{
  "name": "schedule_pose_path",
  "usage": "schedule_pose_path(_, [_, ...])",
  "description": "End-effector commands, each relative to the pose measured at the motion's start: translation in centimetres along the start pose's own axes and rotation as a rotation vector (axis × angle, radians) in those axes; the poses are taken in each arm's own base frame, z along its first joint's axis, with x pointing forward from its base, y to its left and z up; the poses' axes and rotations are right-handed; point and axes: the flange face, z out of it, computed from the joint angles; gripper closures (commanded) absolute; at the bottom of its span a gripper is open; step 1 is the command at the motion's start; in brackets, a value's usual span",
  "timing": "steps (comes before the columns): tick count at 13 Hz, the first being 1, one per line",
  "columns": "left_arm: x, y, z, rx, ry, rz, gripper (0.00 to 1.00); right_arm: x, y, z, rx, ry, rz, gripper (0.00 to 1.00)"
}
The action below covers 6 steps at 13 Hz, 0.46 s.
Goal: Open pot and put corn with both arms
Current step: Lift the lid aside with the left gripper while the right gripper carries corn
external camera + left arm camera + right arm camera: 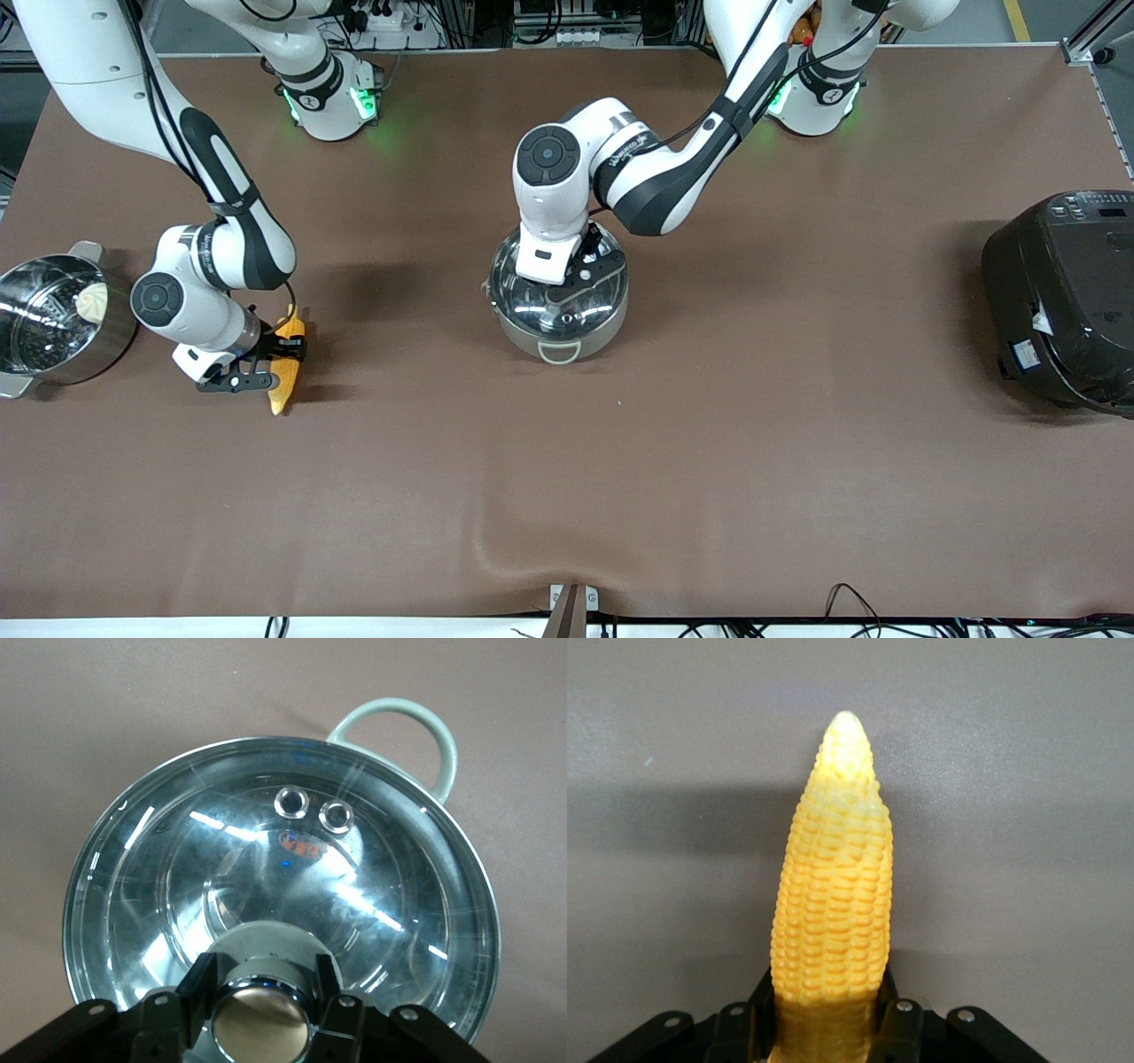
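**Off-task items on the table**

Brown table cover (797,461) runs edge to edge, w/ a ripple in it at the camera-side edge, approx. mid-table. Steel steamer pot (49,323) sits at the right arm's end, perforated insert showing, a pale dumpling-like item (91,304) inside it. Big black cooker (1063,301) sits at the left arm's end, white label on its side. Cables (850,607) trail along the nearest edge.
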Motion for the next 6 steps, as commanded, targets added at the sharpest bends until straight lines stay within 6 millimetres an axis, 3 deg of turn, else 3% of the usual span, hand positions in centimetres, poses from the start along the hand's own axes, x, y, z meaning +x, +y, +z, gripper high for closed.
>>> schedule_pose_path(1, [-0.8, -0.3, 0.8, 0.024, 0.020, -0.033, 0.61, 0.0, -0.8, -3.1, -0.011, -0.007, -0.021, 1.00])
schedule_pose_path(2, [-0.9, -0.4, 0.7, 0.027, 0.018, -0.035, 0.67, -0.1, -0.5, -4.3, -0.012, -0.016, -0.017, 1.00])
schedule_pose_path(4, [-0.9, -0.5, 0.0, 0.026, 0.020, -0.038, 0.97, -0.3, -0.8, -6.5, -0.016, -0.024, -0.021, 1.00])
schedule_pose_path(6, [0.1, -1.2, -2.5, 0.012, 0.029, -0.053, 1.00, 0.2, -1.5, -8.7, -0.017, -0.022, -0.031, 1.00])
